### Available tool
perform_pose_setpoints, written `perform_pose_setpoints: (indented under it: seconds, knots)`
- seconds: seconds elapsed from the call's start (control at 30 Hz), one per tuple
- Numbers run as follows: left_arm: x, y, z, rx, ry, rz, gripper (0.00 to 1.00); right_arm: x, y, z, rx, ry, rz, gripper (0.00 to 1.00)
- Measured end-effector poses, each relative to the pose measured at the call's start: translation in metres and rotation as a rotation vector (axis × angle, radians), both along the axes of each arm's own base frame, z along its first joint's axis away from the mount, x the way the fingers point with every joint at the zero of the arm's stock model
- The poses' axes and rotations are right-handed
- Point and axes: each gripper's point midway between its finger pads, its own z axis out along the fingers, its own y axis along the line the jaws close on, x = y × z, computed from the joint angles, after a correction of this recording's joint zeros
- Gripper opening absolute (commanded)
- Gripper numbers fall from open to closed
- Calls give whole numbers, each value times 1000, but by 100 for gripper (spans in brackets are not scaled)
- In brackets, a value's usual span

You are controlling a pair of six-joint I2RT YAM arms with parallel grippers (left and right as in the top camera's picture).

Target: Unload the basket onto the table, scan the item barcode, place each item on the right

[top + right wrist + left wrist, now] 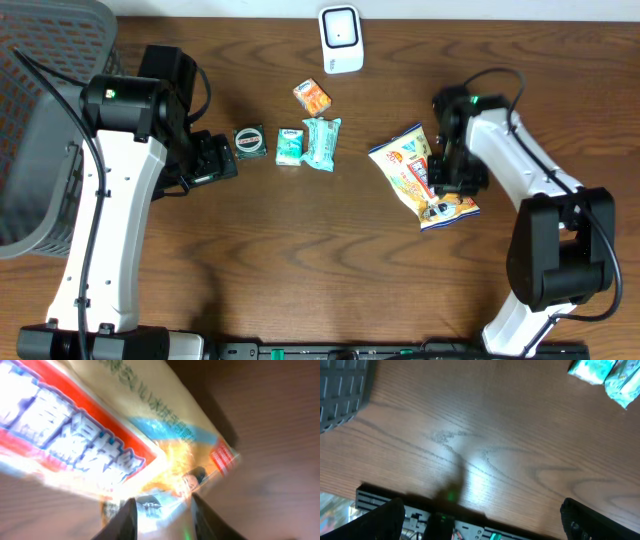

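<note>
A yellow snack bag (403, 158) with red and blue print lies on the wooden table, right of centre. My right gripper (441, 176) is moving just above its right side. In the right wrist view the bag (100, 425) fills the frame, and its lower end lies below the two dark fingers of the right gripper (162, 520). A white scanner (340, 38) stands at the table's far edge, in the middle. My left gripper (215, 160) hovers open over bare wood (485, 522), with nothing between its wide-set fingers. No barcode can be made out.
A dark square packet (249, 142) lies just right of the left gripper. Two teal packets (307, 143) and a small orange pack (312, 96) sit in the middle. A grey mesh basket (40, 150) fills the far left.
</note>
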Motion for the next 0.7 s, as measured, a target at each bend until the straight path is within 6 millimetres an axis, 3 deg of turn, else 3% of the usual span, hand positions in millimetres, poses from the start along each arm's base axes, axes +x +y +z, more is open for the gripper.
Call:
perform_pose_setpoints:
  seconds: [0.13, 0.23, 0.33, 0.53, 0.7]
  knots:
    - [0, 0, 0, 0, 0, 0, 98, 14, 7, 31, 33, -35, 8, 31]
    - [0, 0, 0, 0, 0, 0, 98, 3, 13, 34, 44, 5, 24, 31]
    - [0, 0, 0, 0, 0, 0, 98, -10, 21, 25, 54, 50, 49, 30]
    - [0, 0, 0, 0, 0, 0, 97, -39, 30, -21, 32, 108, 106, 31]
    - [0, 0, 0, 0, -1, 0, 98, -55, -5, -44, -151, 117, 91, 34]
